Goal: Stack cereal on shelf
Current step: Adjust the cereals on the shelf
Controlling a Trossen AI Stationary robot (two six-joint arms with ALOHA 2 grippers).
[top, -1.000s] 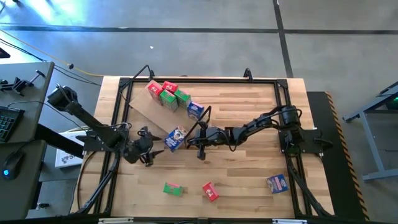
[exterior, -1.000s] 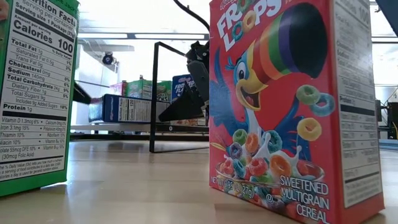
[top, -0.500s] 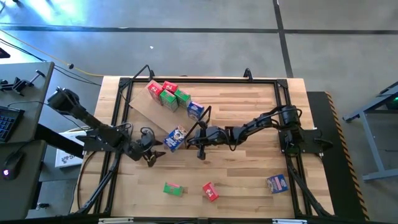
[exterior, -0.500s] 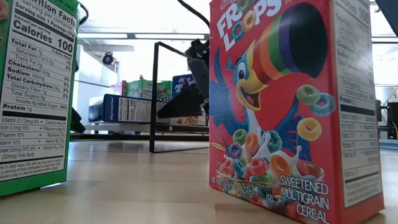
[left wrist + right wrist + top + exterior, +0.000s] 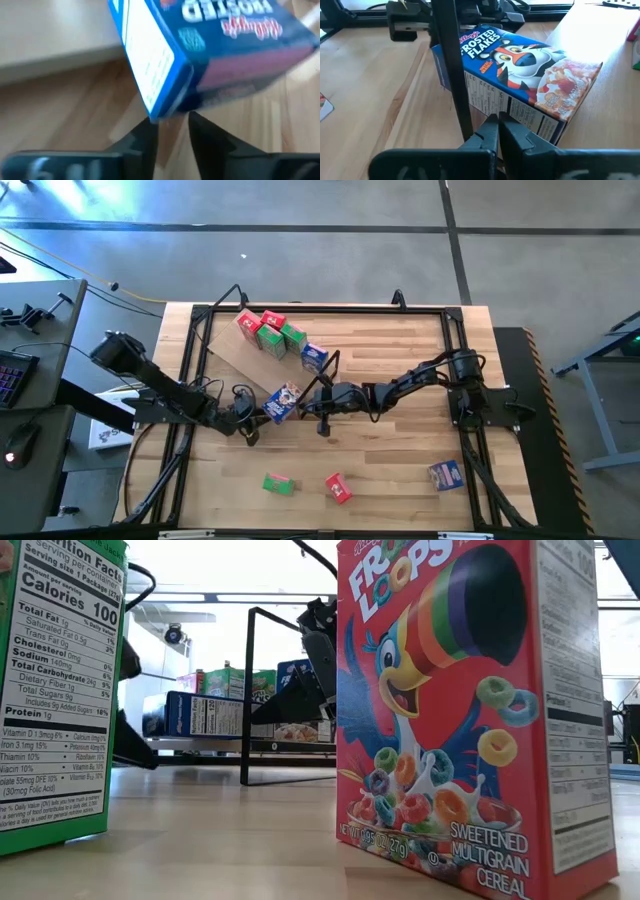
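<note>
The shelf is a tan panel (image 5: 235,358) with a thin dark frame (image 5: 330,370) at its near-right end. Several red, green and blue cereal boxes (image 5: 270,332) stand on its far part. A blue Frosted Flakes box (image 5: 283,401) lies flat at the panel's near end, and one corner (image 5: 167,112) juts out over the table. My left gripper (image 5: 252,417) is slightly open, level with that corner at the box's left. My right gripper (image 5: 316,404) is shut beside the frame's post (image 5: 451,75), at the box's right side. My left gripper's fingertips (image 5: 150,131) stand right under the blue box's jutting corner; I cannot tell whether they touch it. My right gripper's shut fingertips (image 5: 492,125) come level from the table's right at the box's nutrition-label side (image 5: 520,112); I cannot tell whether they touch it.
A green box (image 5: 278,483), a red box (image 5: 338,488) and a blue box (image 5: 445,474) stand apart on the table near its front edge. The red Froot Loops box (image 5: 470,710) and the green box (image 5: 55,690) fill most of the low view.
My left gripper has gone toward the table's right edge, up to the lying blue box. The box and my right gripper have stayed in place.
</note>
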